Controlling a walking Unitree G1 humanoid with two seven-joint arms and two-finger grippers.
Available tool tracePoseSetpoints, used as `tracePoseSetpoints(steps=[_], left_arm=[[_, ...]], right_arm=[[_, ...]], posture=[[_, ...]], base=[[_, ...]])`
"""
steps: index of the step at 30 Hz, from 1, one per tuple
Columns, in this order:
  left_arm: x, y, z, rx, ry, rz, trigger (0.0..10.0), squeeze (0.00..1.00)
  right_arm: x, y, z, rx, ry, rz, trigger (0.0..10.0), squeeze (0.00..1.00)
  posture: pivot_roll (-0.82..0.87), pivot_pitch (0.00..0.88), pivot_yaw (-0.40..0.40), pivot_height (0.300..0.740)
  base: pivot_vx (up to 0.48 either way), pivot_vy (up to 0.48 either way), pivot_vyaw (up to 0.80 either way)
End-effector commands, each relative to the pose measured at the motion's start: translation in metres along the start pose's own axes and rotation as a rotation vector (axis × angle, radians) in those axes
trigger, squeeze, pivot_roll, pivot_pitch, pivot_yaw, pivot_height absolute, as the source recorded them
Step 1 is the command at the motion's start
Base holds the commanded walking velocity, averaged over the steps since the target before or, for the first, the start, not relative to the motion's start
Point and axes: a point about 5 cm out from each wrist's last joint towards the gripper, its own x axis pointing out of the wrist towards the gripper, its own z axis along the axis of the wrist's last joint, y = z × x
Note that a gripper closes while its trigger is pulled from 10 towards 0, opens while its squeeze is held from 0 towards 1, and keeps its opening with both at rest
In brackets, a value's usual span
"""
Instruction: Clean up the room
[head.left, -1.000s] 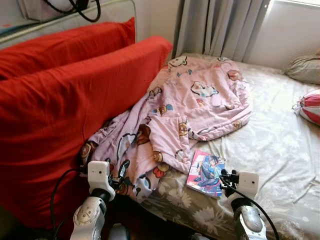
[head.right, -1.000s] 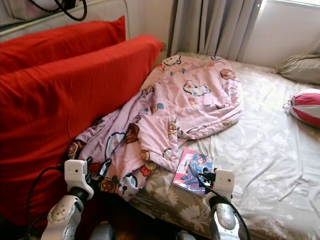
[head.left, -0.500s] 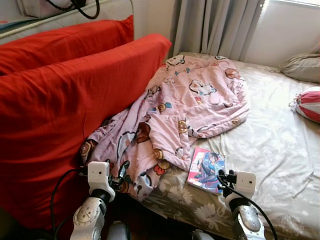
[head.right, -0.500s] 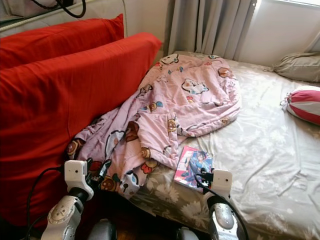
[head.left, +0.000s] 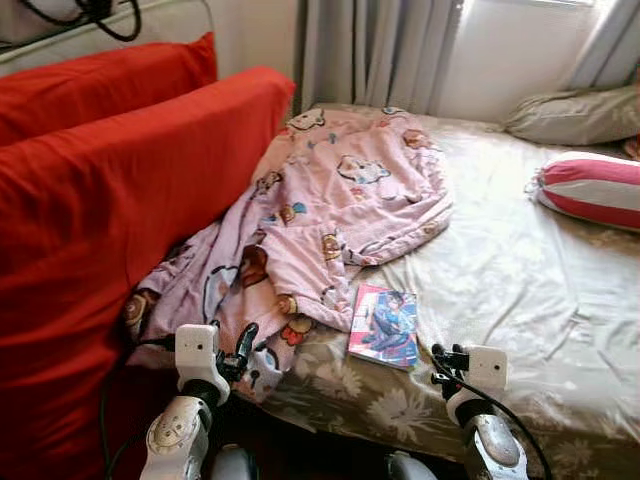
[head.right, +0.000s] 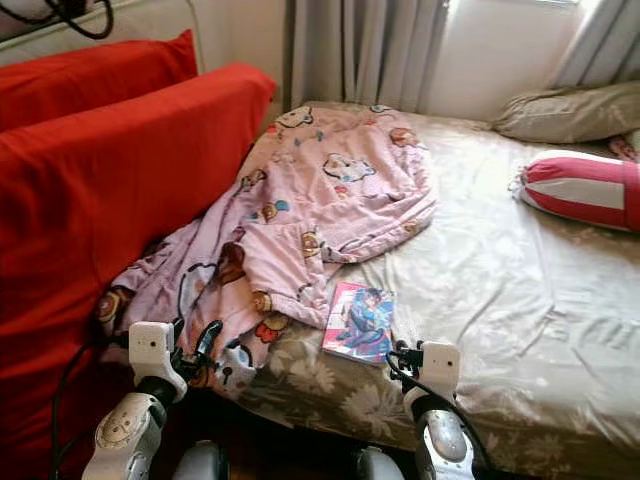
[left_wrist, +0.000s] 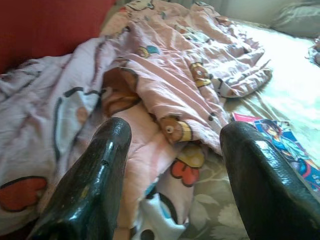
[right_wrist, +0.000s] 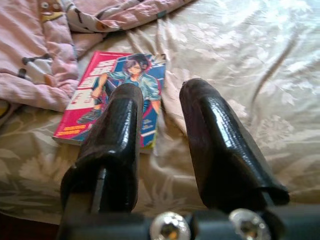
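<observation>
I stand at the foot of the bed (head.left: 520, 260), both arms raised low in front of me, nothing picked up yet, so I judge I am in the approach step of tidying. My left gripper (head.left: 243, 345) hangs with its jaws spread wide, empty, just short of the crumpled pink cartoon blanket (head.left: 320, 220), which sprawls from about 9 o'clock up to 12 o'clock across the sheet and leans against the red cushion (head.left: 110, 210). My right gripper (head.left: 440, 362) is also empty, its jaws parted by a narrower gap, and it points toward the comic book (head.left: 384, 325), which lies flat on the floral sheet at about 11 o'clock from that gripper, its near-left edge touching the blanket's hem. A striped bolster (head.left: 590, 188) rests at 2 o'clock, a grey pillow (head.left: 570, 115) beyond it.

Next, I think, the right jaws must go forward and down to the book's free edge, since it lies flat with little to pinch.
</observation>
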Motion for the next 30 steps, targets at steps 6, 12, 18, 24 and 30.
tracePoseSetpoints(steps=[6, 12, 18, 24, 30], left_arm=[[0.001, -0.004, -0.001, 0.010, 0.013, -0.018, 10.0, 0.00], [0.001, -0.004, 0.000, 0.009, 0.011, -0.018, 10.0, 0.00], [0.001, -0.004, 0.000, 0.009, 0.010, -0.020, 10.0, 0.00], [0.001, -0.005, 0.000, 0.015, 0.016, -0.015, 10.0, 0.00], [0.001, -0.006, 0.000, 0.019, 0.016, -0.027, 10.0, 0.00]], right_arm=[[0.001, 0.004, -0.003, 0.005, 0.022, 0.027, 10.0, 0.00], [0.001, 0.009, -0.002, -0.025, 0.019, 0.082, 10.0, 0.00], [0.000, 0.014, -0.003, -0.028, 0.010, 0.108, 10.0, 0.00], [0.001, 0.017, -0.002, -0.009, 0.010, 0.122, 10.0, 0.00], [0.006, 0.026, 0.004, -0.009, 0.005, 0.199, 10.0, 0.00]], posture=[[0.06, 0.031, -0.072, 0.631], [0.06, 0.033, -0.072, 0.631], [0.06, 0.033, -0.072, 0.631], [0.06, 0.035, -0.073, 0.631], [0.05, 0.055, -0.070, 0.631]], base=[[0.273, 0.000, 0.00], [0.274, 0.000, 0.00], [0.270, 0.000, 0.40], [0.182, 0.000, 0.09], [0.000, 0.000, 0.00]])
